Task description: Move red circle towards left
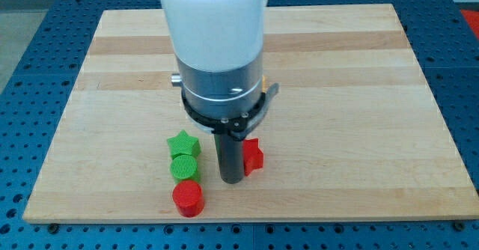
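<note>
The red circle (188,198) lies near the board's bottom edge, left of centre. My tip (230,181) stands on the board a short way to its upper right, apart from it. A green circle (184,167) sits just above the red circle, touching or nearly touching it. A green star (182,144) sits above the green circle. A red star (253,156) is partly hidden behind the rod, on its right side, close against it.
The wooden board (337,93) rests on a blue perforated table (30,40). The arm's white and grey body (217,55) hangs over the board's middle and hides the part behind it.
</note>
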